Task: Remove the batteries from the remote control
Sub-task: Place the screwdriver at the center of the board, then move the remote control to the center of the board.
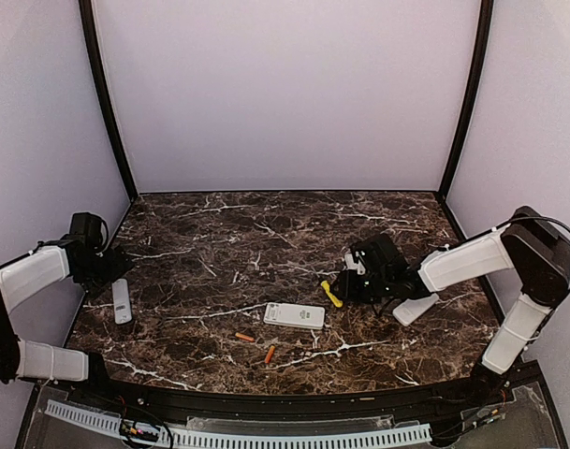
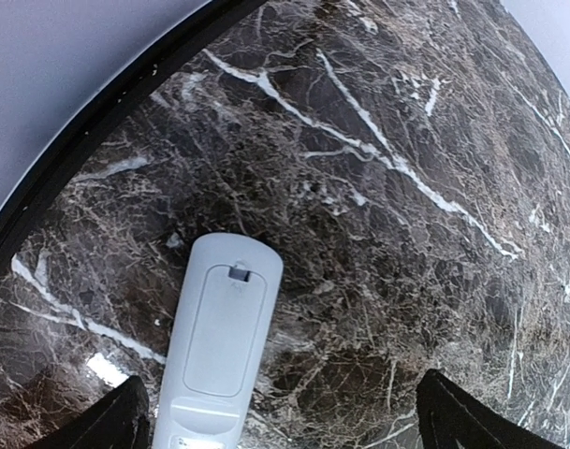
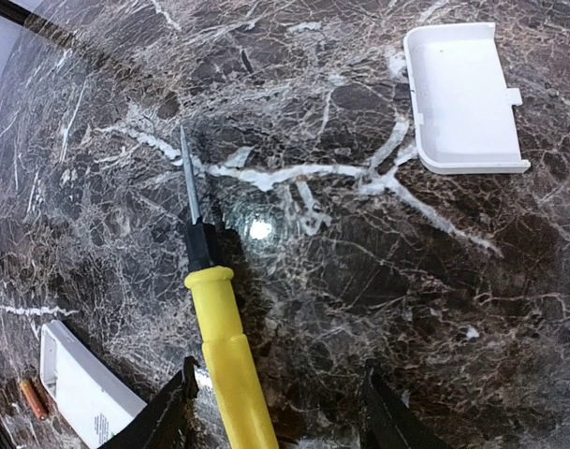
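Note:
A white remote (image 1: 294, 315) lies at the table's middle front, with two orange batteries (image 1: 244, 337) (image 1: 270, 354) loose on the table just left of it. Its edge (image 3: 83, 393) and one battery (image 3: 32, 398) show in the right wrist view. A second white remote (image 1: 122, 300) lies at the left, face down with its back cover shut (image 2: 219, 346). My left gripper (image 1: 111, 265) hovers over it, open and empty (image 2: 285, 430). My right gripper (image 1: 348, 281) is open (image 3: 280, 416), with a yellow-handled screwdriver (image 3: 228, 355) lying on the table between its fingers.
A loose white battery cover (image 3: 462, 98) lies on the table right of my right gripper, also seen from above (image 1: 416, 309). The screwdriver (image 1: 331, 294) lies between the middle remote and my right gripper. Black posts and walls bound the table (image 1: 219, 234).

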Robot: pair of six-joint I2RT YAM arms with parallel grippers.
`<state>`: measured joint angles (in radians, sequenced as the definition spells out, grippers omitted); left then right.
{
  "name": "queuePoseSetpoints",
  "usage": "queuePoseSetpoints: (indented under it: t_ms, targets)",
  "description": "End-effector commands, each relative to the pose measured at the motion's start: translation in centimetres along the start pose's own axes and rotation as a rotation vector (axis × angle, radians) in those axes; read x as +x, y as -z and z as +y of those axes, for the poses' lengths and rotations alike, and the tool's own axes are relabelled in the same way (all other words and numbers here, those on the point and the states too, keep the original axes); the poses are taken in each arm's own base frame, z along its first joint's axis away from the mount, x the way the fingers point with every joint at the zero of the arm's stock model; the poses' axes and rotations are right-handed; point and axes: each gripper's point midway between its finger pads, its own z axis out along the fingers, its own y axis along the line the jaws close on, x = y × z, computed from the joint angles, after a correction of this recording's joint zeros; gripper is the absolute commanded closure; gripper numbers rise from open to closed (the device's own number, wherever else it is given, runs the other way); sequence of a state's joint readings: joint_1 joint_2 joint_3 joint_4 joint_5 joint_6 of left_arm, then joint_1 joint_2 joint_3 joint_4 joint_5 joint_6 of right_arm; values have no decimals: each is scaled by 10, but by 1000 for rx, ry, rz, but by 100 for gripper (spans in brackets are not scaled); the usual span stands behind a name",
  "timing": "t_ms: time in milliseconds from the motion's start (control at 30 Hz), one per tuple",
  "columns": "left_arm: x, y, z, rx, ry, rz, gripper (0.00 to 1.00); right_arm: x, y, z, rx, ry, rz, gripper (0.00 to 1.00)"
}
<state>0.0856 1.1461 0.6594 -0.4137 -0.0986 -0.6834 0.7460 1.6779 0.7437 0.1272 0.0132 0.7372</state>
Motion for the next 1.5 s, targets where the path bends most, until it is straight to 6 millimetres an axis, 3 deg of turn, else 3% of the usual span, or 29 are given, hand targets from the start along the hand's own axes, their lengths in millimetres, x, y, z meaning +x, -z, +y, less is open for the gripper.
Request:
queuePoseSetpoints:
  t_ms: [0,500,800,1067,1333,1467]
  targets:
    - [16,-10,29,-88,37,58,1,-6,10,-4,20,11,-29,43]
    - [36,-47,25,-79,12,206,8,-22,32,5,-3,36,-87,36]
    - [55,-59,12,-21,-24,305,22,-22,30,6,-3,32,-87,36]
    - [57,-61,10,-73,-74,309,26,-24,32,5,6,34,-94,36]
    - [59,-64,16,-115,-71,330,37,-25,32,4,14,34,-99,36]
    - [59,-63,14,-102,-74,328,52,-25,32,3,17,32,-102,36]
